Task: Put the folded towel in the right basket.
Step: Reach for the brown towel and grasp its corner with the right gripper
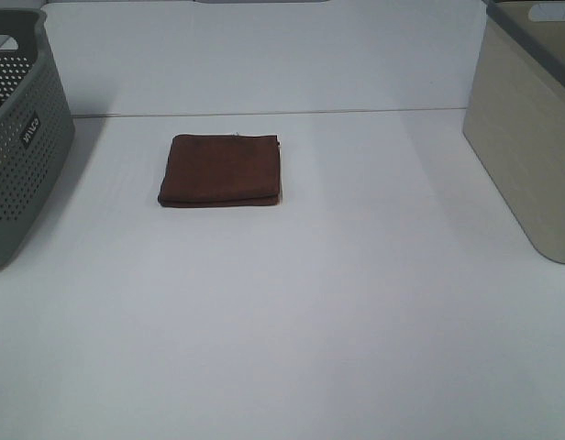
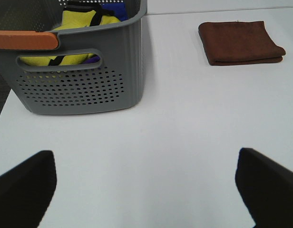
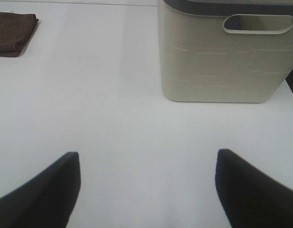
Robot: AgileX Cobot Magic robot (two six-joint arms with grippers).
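Observation:
A brown folded towel [image 1: 222, 170] lies flat on the white table, left of centre. It also shows in the left wrist view [image 2: 239, 42] and at the edge of the right wrist view [image 3: 13, 33]. The beige right basket [image 1: 530, 137] stands at the table's right side and shows in the right wrist view [image 3: 225, 54]. Neither arm shows in the exterior view. My left gripper [image 2: 146, 190] is open and empty above bare table. My right gripper [image 3: 147, 187] is open and empty, short of the beige basket.
A grey perforated basket [image 1: 16, 137] stands at the left edge; in the left wrist view it [image 2: 80, 71] holds yellow and blue cloth [image 2: 84, 21] and has an orange handle [image 2: 25, 40]. The table's back edge [image 1: 264, 113] runs behind the towel.

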